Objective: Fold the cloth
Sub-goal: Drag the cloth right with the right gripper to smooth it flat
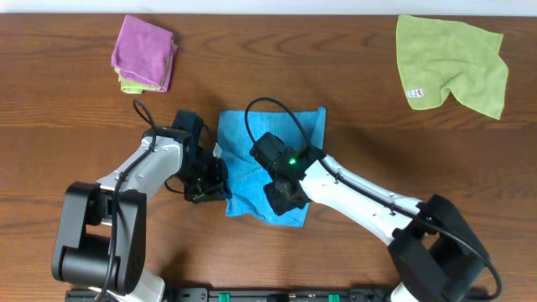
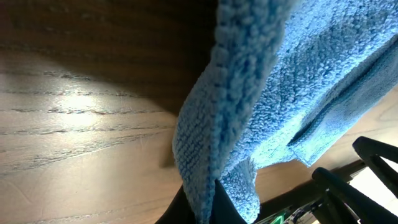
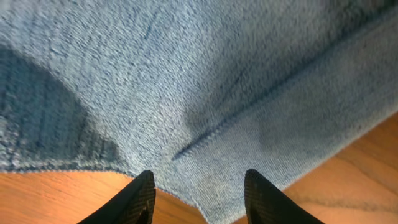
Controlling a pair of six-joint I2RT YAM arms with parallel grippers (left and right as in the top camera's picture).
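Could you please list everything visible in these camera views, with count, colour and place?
blue cloth: one, sky-blue, table centre, rumpled
purple cloth: one, purple, folded, far left, atop a yellow-green layer
green cloth: one, yellow-green with white tag, far right, loosely spread
table: one, brown wood
left gripper: one, black, shut on the blue cloth's left edge
right gripper: one, black, open, over the blue cloth's near edge

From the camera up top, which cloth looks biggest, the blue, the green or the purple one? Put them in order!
1. Green cloth and blue cloth: they look about the same; the right arm covers part of the blue one, so no ranking.
2. Purple cloth: smallest, it is folded.
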